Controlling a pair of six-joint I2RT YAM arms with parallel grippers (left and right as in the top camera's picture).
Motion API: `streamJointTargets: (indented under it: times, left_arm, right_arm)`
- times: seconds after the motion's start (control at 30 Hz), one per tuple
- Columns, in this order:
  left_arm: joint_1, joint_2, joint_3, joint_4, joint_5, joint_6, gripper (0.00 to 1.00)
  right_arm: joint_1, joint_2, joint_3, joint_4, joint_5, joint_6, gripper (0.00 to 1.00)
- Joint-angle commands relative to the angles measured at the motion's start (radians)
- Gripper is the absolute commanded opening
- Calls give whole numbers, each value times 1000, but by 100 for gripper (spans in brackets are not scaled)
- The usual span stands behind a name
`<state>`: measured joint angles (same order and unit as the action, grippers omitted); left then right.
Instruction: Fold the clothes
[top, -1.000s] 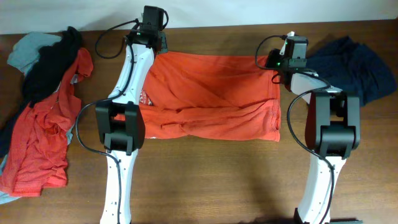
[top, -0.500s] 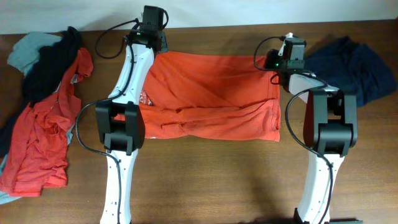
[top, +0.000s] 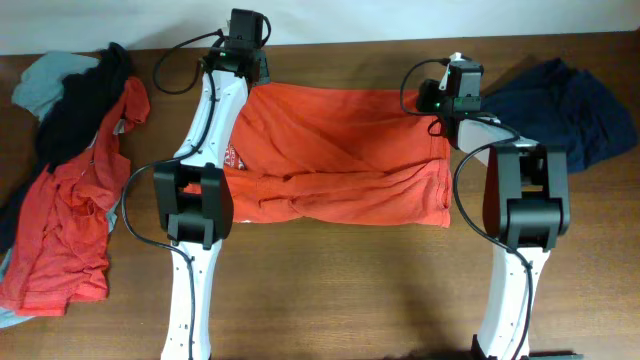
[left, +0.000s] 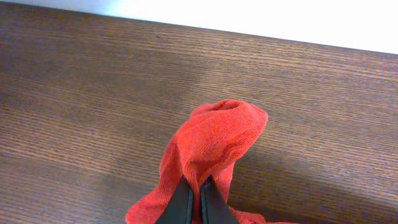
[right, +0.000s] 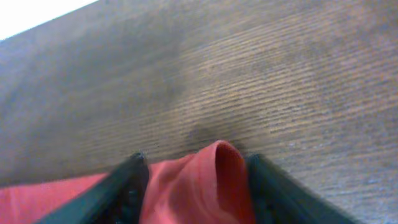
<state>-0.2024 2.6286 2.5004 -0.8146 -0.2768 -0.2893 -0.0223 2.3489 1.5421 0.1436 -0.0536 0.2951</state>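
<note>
The orange-red T-shirt (top: 340, 150) lies folded across the table between my two arms, with a bit of white lettering at its left edge. My left gripper (top: 256, 82) is at its far left corner. In the left wrist view that gripper (left: 193, 198) is shut on a raised peak of the orange-red cloth (left: 214, 134). My right gripper (top: 433, 101) is at the far right corner. In the right wrist view its jaws (right: 196, 183) stand apart, with a loose fold of the shirt (right: 205, 180) between the fingers (right: 127, 186) and not pinched.
A heap of clothes (top: 70, 180) in orange-red, black and grey-blue lies at the table's left end. A navy piece (top: 570, 110) sits at the far right, just beyond the right arm. The table's back edge (top: 340, 42) runs close behind both grippers.
My right gripper has opened its jaws and moved in around the shirt's far right corner, shifting slightly left. The left gripper and the shirt stay where they were.
</note>
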Motion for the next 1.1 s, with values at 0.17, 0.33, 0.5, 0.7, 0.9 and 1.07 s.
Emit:
streamJointTargets:
  times: [0.17, 0.33, 0.5, 0.7, 0.9, 1.07]
  left_arm:
    - [9, -3, 20, 10, 25, -13, 0]
    - [16, -6, 22, 6, 26, -13, 0]
    - [25, -38, 22, -15, 25, -12, 0]
    - [28, -101, 22, -45, 18, 11, 0]
    - [28, -159, 22, -124, 18, 37, 0]
    - [28, -199, 22, -196, 18, 56, 0]
  right_arm:
    - [2, 59, 22, -20, 13, 2, 11]
    - [-18, 47, 57, -73, 21, 2, 9]
    - [-42, 8, 150, -221, -3, -3, 5]
    - [-60, -55, 340, -530, -80, -55, 4]
    - [-66, -64, 544, -921, -145, -61, 4]
    - [-66, -65, 667, -1146, -216, -127, 4]
